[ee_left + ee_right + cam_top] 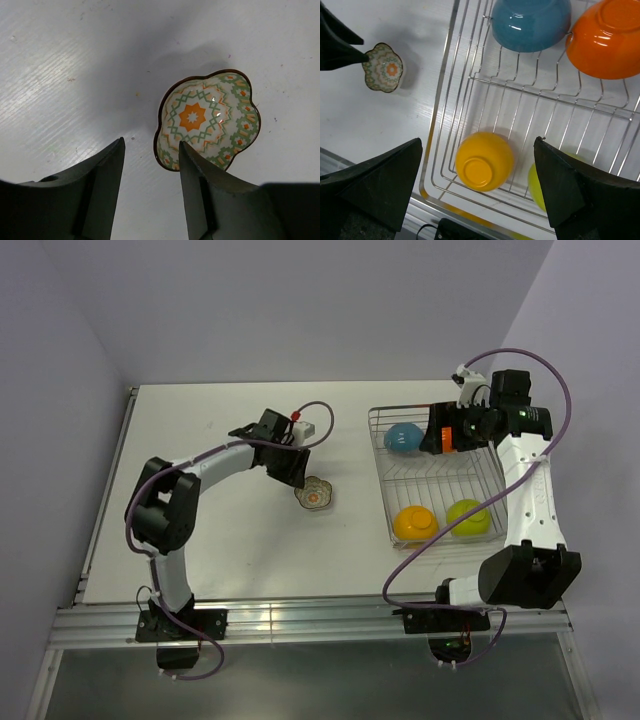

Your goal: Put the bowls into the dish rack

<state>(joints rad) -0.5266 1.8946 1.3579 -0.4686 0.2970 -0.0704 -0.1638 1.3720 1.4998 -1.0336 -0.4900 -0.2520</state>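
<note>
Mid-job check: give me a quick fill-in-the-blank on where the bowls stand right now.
1. The floral dish lies on the ___, outside the dish rack.
2. The left claw beside it has its jaws ___.
3. The yellow bowl in the rack is turned upside ___.
4. The bowl nearest the rack's far left corner is ___.

Missing words: table; open; down; blue.
</note>
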